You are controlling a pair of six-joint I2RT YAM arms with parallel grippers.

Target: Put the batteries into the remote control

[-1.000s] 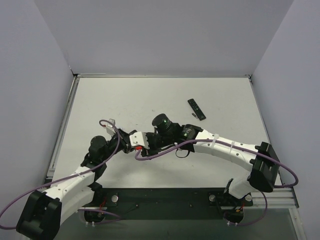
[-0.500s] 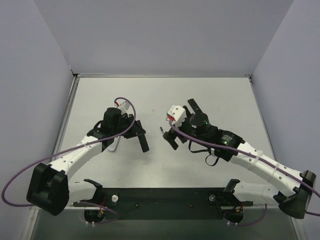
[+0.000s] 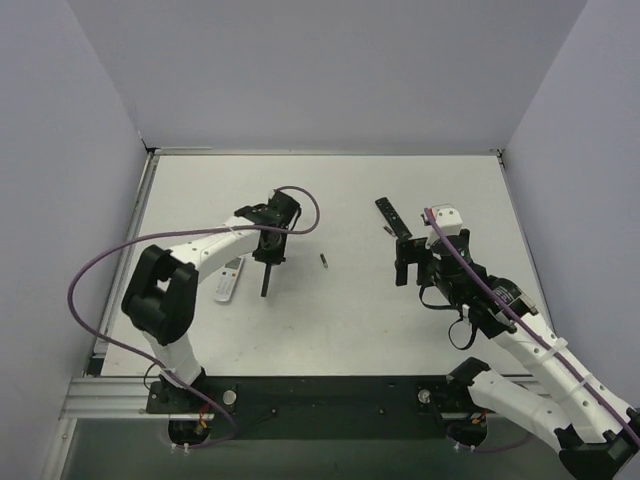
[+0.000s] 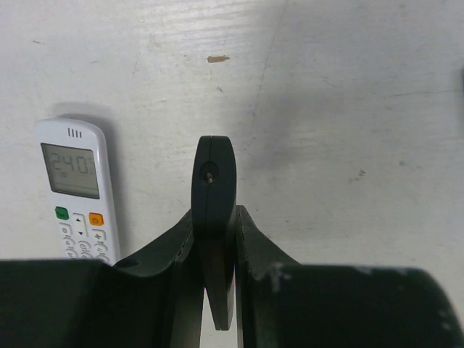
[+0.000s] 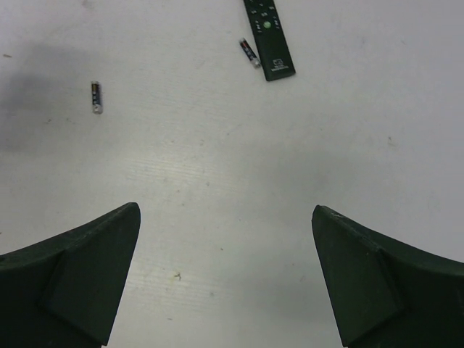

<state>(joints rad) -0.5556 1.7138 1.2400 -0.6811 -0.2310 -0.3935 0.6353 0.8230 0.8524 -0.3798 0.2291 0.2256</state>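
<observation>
My left gripper (image 3: pixel 268 256) (image 4: pixel 215 214) is shut on a slim black remote control (image 4: pixel 215 170) (image 3: pixel 265 280), seen end-on and held off the table. One dark battery (image 3: pixel 324 261) (image 5: pixel 96 96) lies loose on the table between the arms. A second battery (image 5: pixel 249 52) (image 3: pixel 388 231) rests beside another black remote (image 5: pixel 268 36) (image 3: pixel 392 218) that lies face up at the far right. My right gripper (image 3: pixel 405 262) (image 5: pixel 225 209) hangs open and empty above bare table, just short of that remote.
A white remote with a display (image 4: pixel 76 192) (image 3: pixel 228 280) lies on the table to the left of my left gripper. Grey walls close the table (image 3: pixel 330 320) on the left, far and right sides.
The right gripper has opened wide and its arm has pulled back to the right. The left arm has come down lower and turned its gripper, still holding the black remote.
</observation>
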